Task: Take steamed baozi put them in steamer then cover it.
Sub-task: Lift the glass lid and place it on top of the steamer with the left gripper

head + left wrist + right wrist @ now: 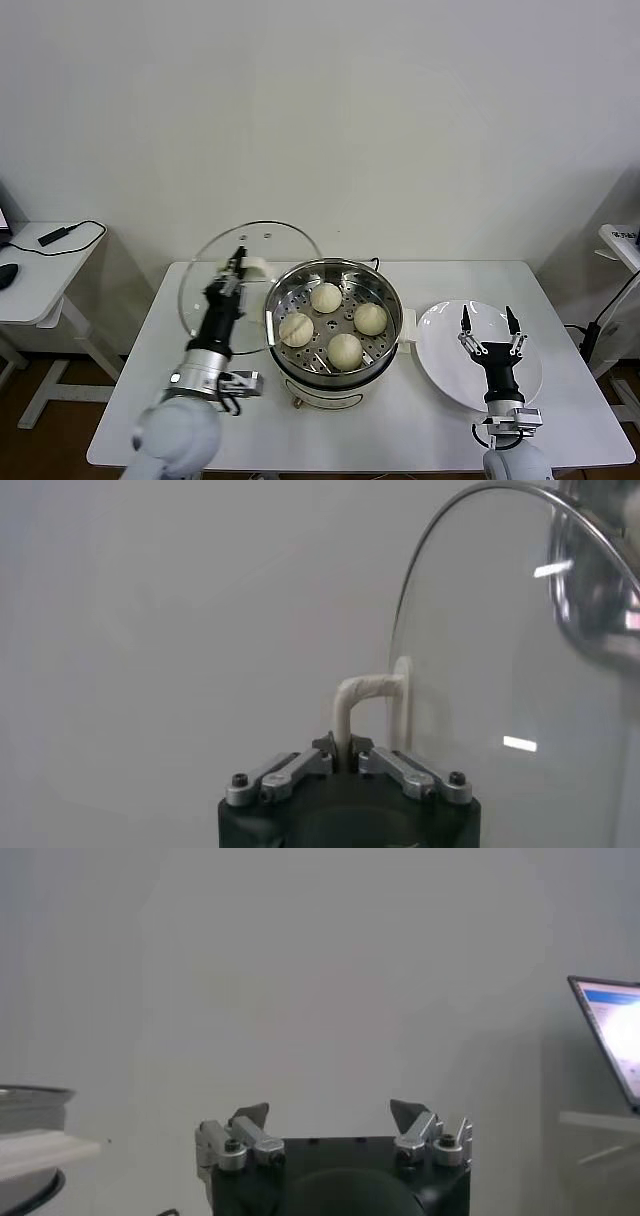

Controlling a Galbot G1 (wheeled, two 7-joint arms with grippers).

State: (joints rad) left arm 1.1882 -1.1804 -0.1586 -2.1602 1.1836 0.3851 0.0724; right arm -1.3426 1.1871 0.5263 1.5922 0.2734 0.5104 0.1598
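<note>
Head view: all four steamed baozi [334, 322] sit in the steamer [335, 340]. Your left end effector [237, 268] grips the glass lid [225, 275] upright beside it; lower it squarely. Right end effector [487, 330] hovers open above the plate [440, 355].

Four pale baozi [335, 322] inside uncovered steamer [283, 350]

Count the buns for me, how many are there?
4 steamed baozi, all inside the steamer on its holey tray: one at the back, one on the robot's left, one on its right, one at the front. None looks hidden.
</note>
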